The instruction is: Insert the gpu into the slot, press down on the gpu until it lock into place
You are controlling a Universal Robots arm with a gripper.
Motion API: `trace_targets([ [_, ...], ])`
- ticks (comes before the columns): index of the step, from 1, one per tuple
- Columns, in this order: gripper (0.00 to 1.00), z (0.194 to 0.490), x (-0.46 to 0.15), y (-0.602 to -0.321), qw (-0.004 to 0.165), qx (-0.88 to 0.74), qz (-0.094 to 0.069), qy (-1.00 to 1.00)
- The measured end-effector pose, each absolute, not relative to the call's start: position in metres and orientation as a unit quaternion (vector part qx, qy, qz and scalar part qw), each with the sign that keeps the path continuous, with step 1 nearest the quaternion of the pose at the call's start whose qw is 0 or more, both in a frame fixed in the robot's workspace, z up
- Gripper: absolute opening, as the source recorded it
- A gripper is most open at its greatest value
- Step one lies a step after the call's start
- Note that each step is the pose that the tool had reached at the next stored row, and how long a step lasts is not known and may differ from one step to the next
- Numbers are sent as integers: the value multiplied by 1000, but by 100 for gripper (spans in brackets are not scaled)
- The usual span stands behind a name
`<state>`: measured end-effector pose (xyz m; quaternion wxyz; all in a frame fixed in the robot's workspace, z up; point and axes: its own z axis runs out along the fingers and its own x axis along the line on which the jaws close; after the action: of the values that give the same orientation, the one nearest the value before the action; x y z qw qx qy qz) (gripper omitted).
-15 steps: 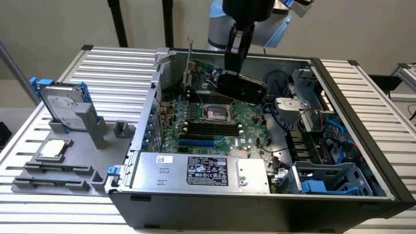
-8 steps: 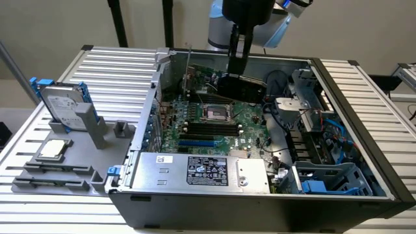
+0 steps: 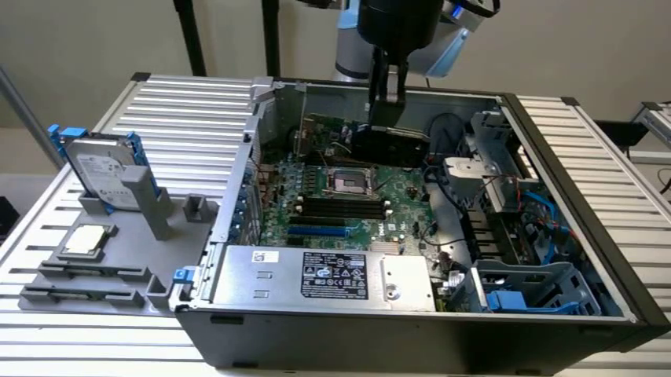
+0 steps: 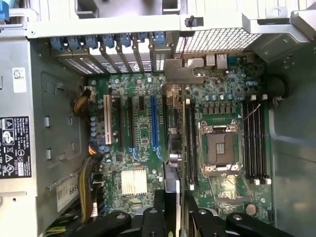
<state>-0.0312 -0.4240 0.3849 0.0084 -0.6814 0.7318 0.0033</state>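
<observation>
Gpu (image 3: 388, 144): black card, held on edge above the motherboard (image 3: 398, 204) inside the open case (image 3: 419, 345), not seated. Slot (image 3: 317, 232): blue strip, lower and toward the exterior view's left of the card, apart from it. Tool (image 3: 385, 118): clamped on the card's upper edge.

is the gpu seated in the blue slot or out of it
Out. The gpu hangs in the gripper above the board, and the blue slot lies bare beside it in the wrist view.
</observation>
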Motion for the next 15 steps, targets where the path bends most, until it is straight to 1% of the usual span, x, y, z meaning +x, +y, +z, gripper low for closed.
trace_targets([
  [15,26,370,-58,-441,10,-683,2,730],
])
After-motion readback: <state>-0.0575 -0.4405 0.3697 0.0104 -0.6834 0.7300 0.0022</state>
